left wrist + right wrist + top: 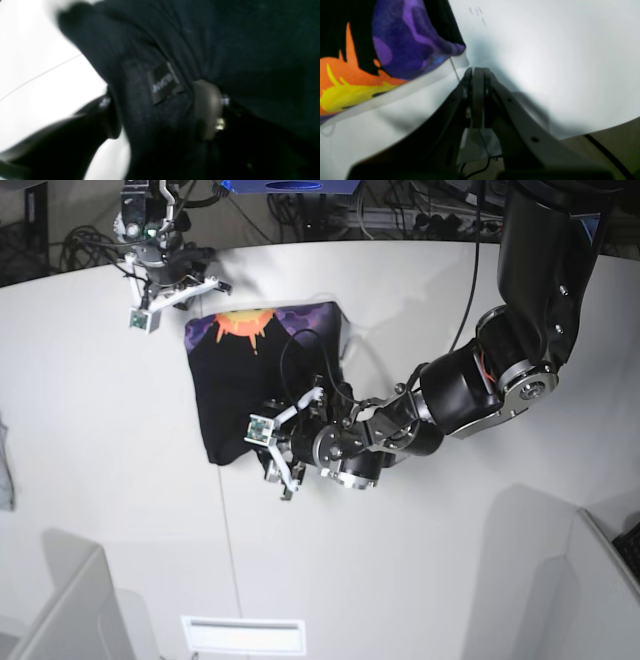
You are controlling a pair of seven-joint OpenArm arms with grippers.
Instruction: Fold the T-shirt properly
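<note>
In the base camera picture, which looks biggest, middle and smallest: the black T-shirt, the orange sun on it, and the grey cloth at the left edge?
1. T-shirt, the biggest.
2. Orange sun print.
3. Grey cloth, the smallest showing, but the picture's edge cuts it off, so its true size is unsure.

The place looks like a robotics lab: two black jointed robot arms [520,350] with small cameras at their wrists work over a broad plain white tabletop [420,560]. Tangled black cables and electronics [400,210] crowd the floor behind it, and grey partition panels [60,610] stand at the near edge
</note>
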